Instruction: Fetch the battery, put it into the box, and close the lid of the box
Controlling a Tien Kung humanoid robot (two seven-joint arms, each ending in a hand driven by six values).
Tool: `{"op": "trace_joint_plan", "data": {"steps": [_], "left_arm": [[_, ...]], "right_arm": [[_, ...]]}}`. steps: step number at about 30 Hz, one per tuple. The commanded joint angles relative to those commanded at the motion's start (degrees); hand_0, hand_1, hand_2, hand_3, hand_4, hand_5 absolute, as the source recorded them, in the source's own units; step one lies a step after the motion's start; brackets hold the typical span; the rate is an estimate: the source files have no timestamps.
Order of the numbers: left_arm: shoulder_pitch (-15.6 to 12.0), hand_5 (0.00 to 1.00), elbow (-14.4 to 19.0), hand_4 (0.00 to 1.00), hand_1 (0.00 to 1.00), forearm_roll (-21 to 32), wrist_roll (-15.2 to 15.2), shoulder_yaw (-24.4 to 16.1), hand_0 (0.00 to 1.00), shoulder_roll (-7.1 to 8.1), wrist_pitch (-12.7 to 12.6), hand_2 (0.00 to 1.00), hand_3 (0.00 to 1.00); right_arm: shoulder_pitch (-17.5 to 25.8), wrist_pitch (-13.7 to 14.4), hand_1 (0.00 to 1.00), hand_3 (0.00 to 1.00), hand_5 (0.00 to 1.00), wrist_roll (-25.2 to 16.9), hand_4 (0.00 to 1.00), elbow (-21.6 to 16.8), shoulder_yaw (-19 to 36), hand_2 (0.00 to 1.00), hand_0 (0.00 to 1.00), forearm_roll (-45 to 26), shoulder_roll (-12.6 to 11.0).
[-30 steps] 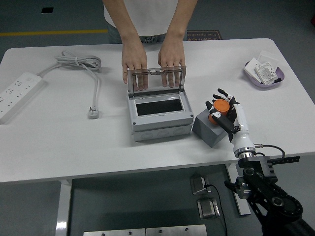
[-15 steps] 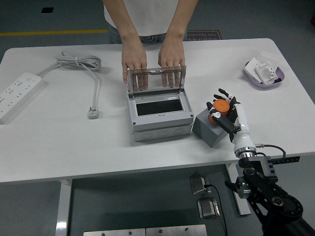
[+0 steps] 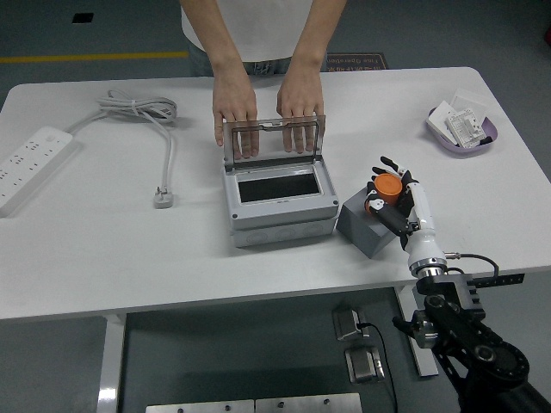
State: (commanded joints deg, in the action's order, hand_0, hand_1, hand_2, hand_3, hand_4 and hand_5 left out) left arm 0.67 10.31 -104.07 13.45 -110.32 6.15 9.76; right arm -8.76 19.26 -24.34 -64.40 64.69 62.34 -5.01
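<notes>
Orange battery (image 3: 386, 187) held in the right robot hand (image 3: 392, 196), fingers curled around it, at about 3 o'clock from the box (image 3: 280, 200). Positioned just above the top of a small grey block (image 3: 365, 225) that sits on the tabletop (image 3: 103, 249) just right of the box. Compared with a second ago, shifted slightly right and a touch lower; barely any travel toward the opening. Judged as the grasp being settled, or the lift only just beginning, with the carry to the box yet to come.

Box standing open at the middle of the tabletop, dark cavity exposed, clear lid (image 3: 273, 138) upright at its 12 o'clock edge. Lid steadied by a person's two hands (image 3: 235, 107), fingers behind it, seen through it; unchanged across the last second. Good for the task: opening stays clear for a drop from the right.

Further out, coiled white cable (image 3: 142, 110) and plug (image 3: 163, 199) at 9 to 10 o'clock, power strip (image 3: 30, 163) at the far left edge, purple dish (image 3: 465, 138) with small packets at 2 o'clock. Left arm nowhere in view.
</notes>
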Motion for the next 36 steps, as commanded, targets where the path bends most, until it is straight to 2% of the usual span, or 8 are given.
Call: {"op": "trace_joint_plan", "data": {"steps": [16,17,22,23,28,34,35,36], "left_arm": [[0.25,0.400,0.00,0.736,0.677,0.06,-0.12,0.11,0.684,0.15,0.00,0.662,0.769],[0.30,0.395,0.00,0.740,0.677,0.07,-0.21,0.10,0.684,0.20,-0.01,0.662,0.771],[0.28,0.395,0.00,0.740,0.677,0.19,-0.05,0.16,0.684,0.30,-0.04,0.662,0.771],[0.24,0.394,0.00,0.744,0.677,0.23,0.04,0.19,0.684,0.29,-0.04,0.662,0.770],[0.19,0.394,0.00,0.746,0.677,0.19,0.16,0.07,0.683,0.36,-0.06,0.662,0.771],[0.14,0.394,0.00,0.746,0.677,0.14,-0.14,-0.09,0.683,0.62,-0.09,0.662,0.771],[0.08,0.394,0.00,0.746,0.677,0.18,-0.09,-0.08,0.684,0.63,-0.11,0.662,0.771],[0.01,0.394,0.00,0.746,0.677,0.22,-0.02,-0.06,0.684,0.64,-0.12,0.662,0.771]], "right_arm": [[0.16,-0.12,0.754,0.787,0.025,-0.25,0.458,-0.42,-0.11,0.738,0.792,-1.47,-0.06],[0.18,-0.08,0.750,0.719,0.067,-0.23,0.229,-0.47,-0.12,0.711,0.787,-1.54,-0.08],[0.04,0.27,0.750,0.719,0.067,0.08,0.229,-0.62,-0.02,0.711,0.787,-1.70,-0.07],[0.02,0.36,0.714,0.625,0.149,0.16,0.103,-0.63,0.01,0.647,0.780,-1.73,-0.07],[0.15,0.57,0.609,0.532,0.131,0.46,0.042,-0.49,0.29,0.566,0.721,-1.91,-0.05],[0.05,0.67,0.609,0.532,0.131,0.70,0.042,-0.23,0.33,0.566,0.721,-1.85,-0.01],[-0.05,0.69,0.472,0.378,0.002,0.75,0.067,-0.20,0.28,0.445,0.647,-1.82,0.00],[-0.16,0.71,0.472,0.378,0.002,0.81,0.067,-0.18,0.23,0.445,0.647,-1.78,0.01]]}}
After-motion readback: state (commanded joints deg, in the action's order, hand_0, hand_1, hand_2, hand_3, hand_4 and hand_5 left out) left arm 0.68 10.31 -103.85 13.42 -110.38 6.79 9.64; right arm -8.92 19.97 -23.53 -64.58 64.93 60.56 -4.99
